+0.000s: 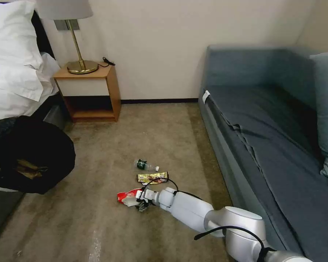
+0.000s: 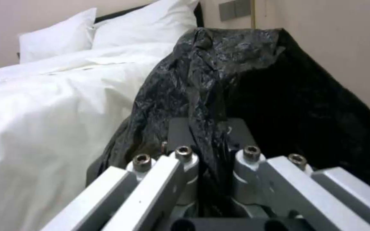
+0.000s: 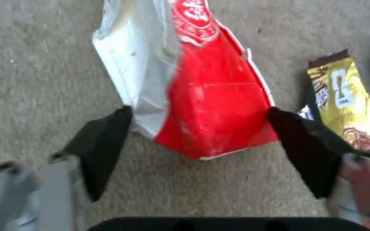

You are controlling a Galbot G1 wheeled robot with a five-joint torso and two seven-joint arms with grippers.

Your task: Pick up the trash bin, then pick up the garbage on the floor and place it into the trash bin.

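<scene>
The trash bin [image 1: 32,156], wrapped in its black bag liner [image 2: 258,96], hangs at the far left beside the bed. My left gripper [image 2: 213,160] is shut on a fold of the liner at the rim. A brownish banana peel [image 1: 29,169] lies inside the bin. On the carpet lie the garbage pieces: a red-and-white wrapper [image 3: 202,106], a gold snack wrapper [image 3: 347,109] and a small clear bottle [image 1: 146,166]. My right gripper [image 3: 198,112] is down at the floor and open, its black fingertips [image 3: 108,134] on either side of the red-and-white wrapper's [image 1: 129,196] near end.
A blue sofa [image 1: 273,138] runs along the right, close to my right arm. A wooden nightstand [image 1: 89,92] with a brass lamp [image 1: 80,54] stands at the back wall. The bed [image 1: 14,62] with white pillows is at the left. Bare carpet [image 1: 98,218] lies between bin and litter.
</scene>
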